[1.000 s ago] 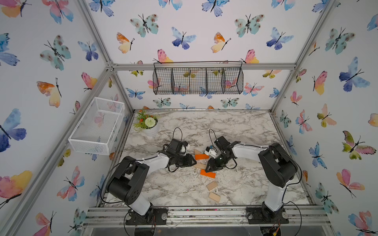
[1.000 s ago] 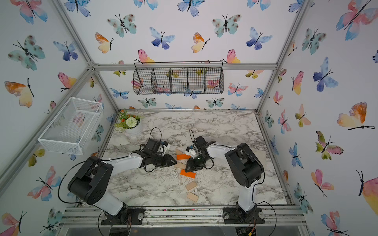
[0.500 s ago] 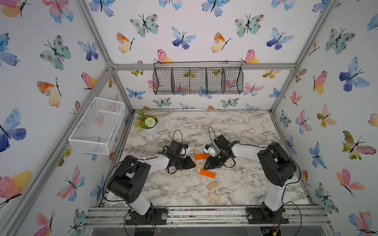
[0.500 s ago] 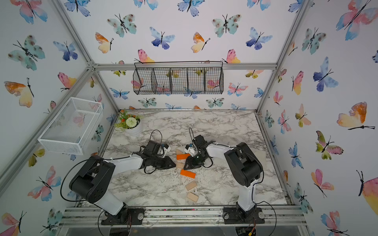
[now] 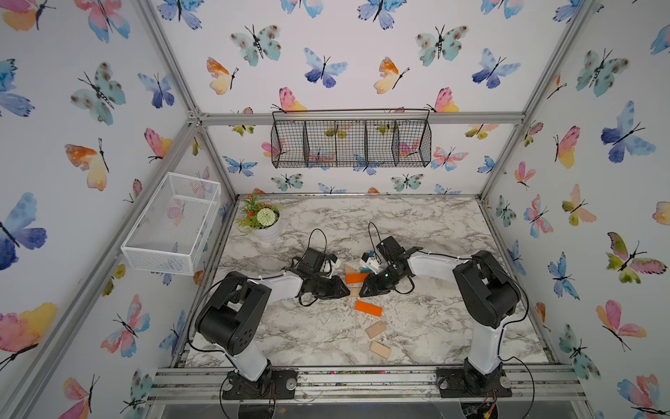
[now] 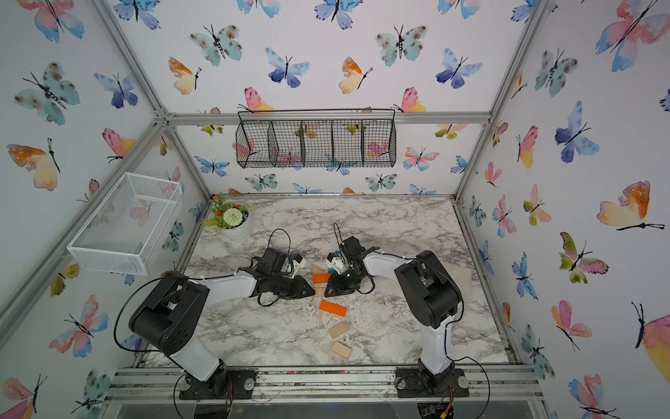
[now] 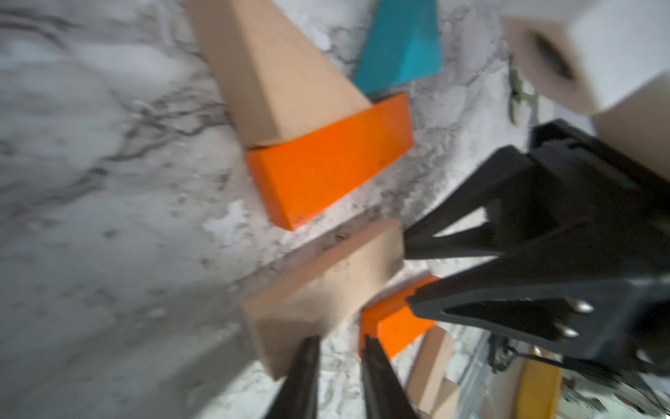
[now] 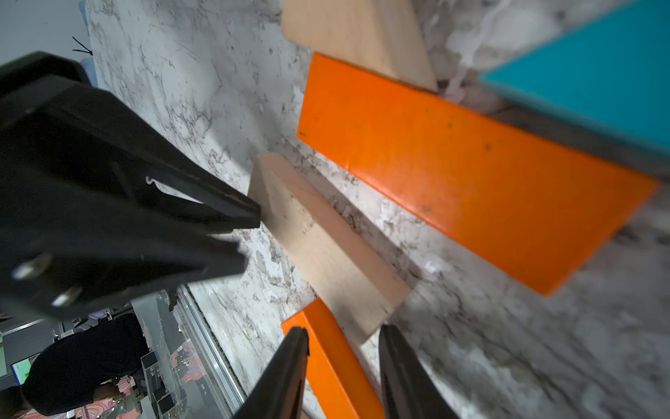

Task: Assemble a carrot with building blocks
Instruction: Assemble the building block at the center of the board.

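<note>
Left wrist view: your left gripper (image 7: 339, 341) is parted, empty, a tan block (image 7: 326, 286) just ahead. Across it your right gripper (image 7: 408, 274), also parted, touches that block; beyond sit an orange bar (image 7: 330, 163), tan triangle (image 7: 275, 72), teal triangle (image 7: 402, 43).

We note a white pot of orange-and-green flowers (image 5: 261, 222) standing at the far left corner of the grey-veined marble desk (image 5: 427, 225). White mesh basket (image 5: 170, 225) mounted on left wall; black wire basket (image 5: 350, 143) on back wall.

two bars (image 5: 357, 278) (image 5: 368, 308), three blocks (image 5: 375, 329) (image 5: 380, 350) (image 7: 322, 286), two triangles (image 7: 275, 72) (image 7: 398, 47)
</note>
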